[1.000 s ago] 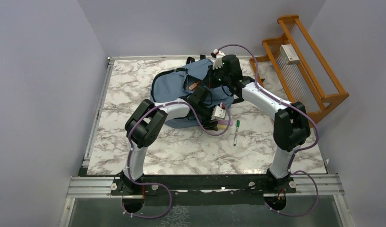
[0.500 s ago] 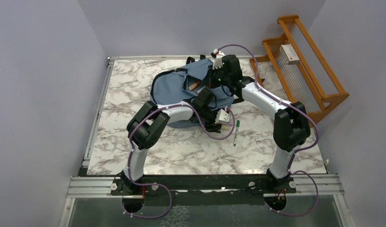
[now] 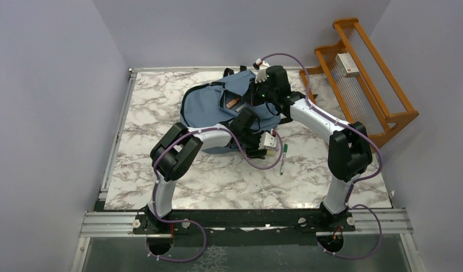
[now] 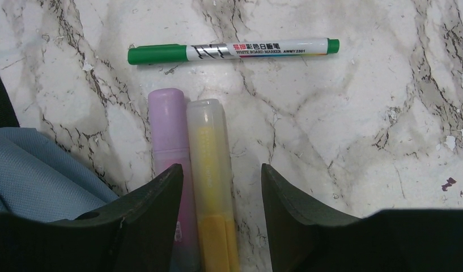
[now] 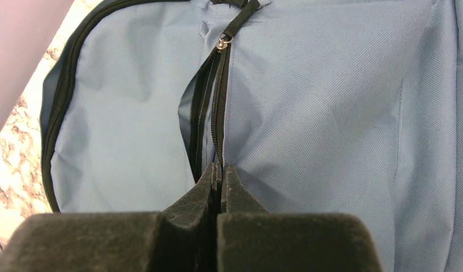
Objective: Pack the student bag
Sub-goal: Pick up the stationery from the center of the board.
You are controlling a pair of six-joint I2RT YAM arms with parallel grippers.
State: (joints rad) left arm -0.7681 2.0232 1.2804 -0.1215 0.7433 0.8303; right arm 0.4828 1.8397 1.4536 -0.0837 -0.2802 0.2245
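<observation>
**Table (image 3: 138, 170):** white marble pattern, unchanged from a second ago.

**Backpack (image 3: 209, 105):** blue, lies flat at the far centre of the table. Its position and outline match the earlier frames. The right wrist view shows a dark zipper gaping open down its front panel.

**Right gripper (image 5: 219, 168):** jaws closed tight, tips meeting at the lower end of the zipper opening. The zipper edge runs in between them and the fabric puckers there, so it is pinching the backpack. The right arm shows no change of pose.

**Left gripper (image 4: 220, 170):** jaws apart and pointing down at the table just off the backpack's near right edge. It holds nothing. A purple highlighter (image 4: 168, 130) and a yellow highlighter (image 4: 207, 141) lie side by side, touching. The yellow one sits in the gap and the purple one runs under the left finger. Since a second ago the wrist has shifted slightly.

**Green marker (image 4: 229, 51):** lies crosswise just beyond the highlighter caps, apart from them, and has not moved.

**Wooden rack (image 3: 382, 107):** leans at the right wall with a small white box (image 3: 347, 64) on it, as before.
</observation>
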